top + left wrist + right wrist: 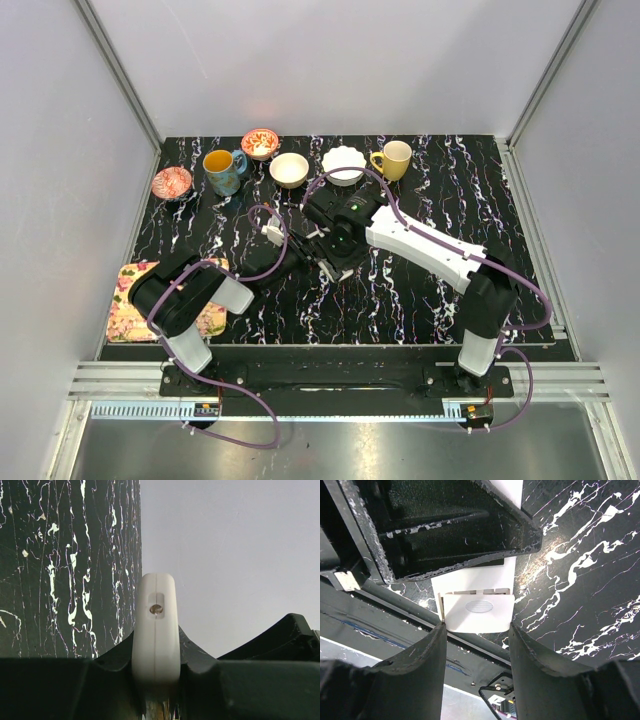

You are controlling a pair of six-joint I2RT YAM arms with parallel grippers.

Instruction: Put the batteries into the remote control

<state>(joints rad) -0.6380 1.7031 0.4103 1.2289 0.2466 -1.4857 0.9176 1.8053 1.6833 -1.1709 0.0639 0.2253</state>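
The remote control (pixel 156 625) is a white slab seen end-on in the left wrist view, clamped between the fingers of my left gripper (pixel 156 655). In the top view both grippers meet above the middle of the table, the left gripper (pixel 308 252) and the right gripper (pixel 335 245). In the right wrist view the thin white back-cover panel (pixel 479 611) sits at the end of the remote (pixel 509 492), its lower corners pinched between the tips of my right gripper (pixel 477 627). The left gripper's black fingers (pixel 445 525) cross the remote above it. No batteries show in any view.
Along the back of the table stand a red bowl (pixel 172 182), a blue mug (pixel 222 170), a red patterned bowl (pixel 260 142), a cream bowl (pixel 289 169), a white scalloped bowl (pixel 343 164) and a yellow mug (pixel 395 158). A floral mat (pixel 130 300) lies front left.
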